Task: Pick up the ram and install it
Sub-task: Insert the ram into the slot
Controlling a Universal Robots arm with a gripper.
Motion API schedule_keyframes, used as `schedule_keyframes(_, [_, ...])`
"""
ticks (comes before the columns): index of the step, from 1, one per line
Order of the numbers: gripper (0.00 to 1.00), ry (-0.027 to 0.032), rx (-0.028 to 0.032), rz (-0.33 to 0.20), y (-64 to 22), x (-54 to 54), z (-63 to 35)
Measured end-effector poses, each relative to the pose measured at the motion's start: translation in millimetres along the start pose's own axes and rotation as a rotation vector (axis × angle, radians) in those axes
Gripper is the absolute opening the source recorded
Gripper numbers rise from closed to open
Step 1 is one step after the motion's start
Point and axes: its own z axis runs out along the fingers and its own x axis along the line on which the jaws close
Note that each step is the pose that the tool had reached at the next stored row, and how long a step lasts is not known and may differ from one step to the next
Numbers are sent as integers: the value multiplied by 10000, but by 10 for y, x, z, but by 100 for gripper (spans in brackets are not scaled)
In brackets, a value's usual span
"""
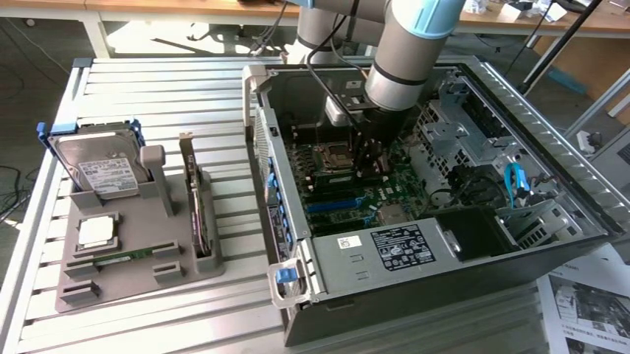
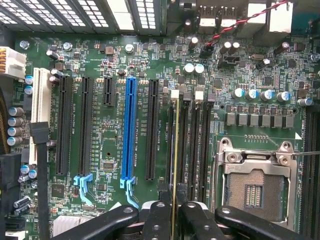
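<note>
Studded green motherboard; thin ram in claw

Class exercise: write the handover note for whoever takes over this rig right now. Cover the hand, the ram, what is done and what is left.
Hand: shut on the ram, down inside the open computer case.
Ram: held edge-on between the fingers, lined up along the memory slots beside the processor socket.
Done: ram picked up and brought to the slots.
Left: the ram is not released; whether it is seated in a slot cannot be told.
</note>
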Motion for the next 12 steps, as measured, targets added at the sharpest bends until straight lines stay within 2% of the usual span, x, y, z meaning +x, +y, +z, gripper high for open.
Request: schedule_keyframes(12, [15,-1,0,0,1,17,12])
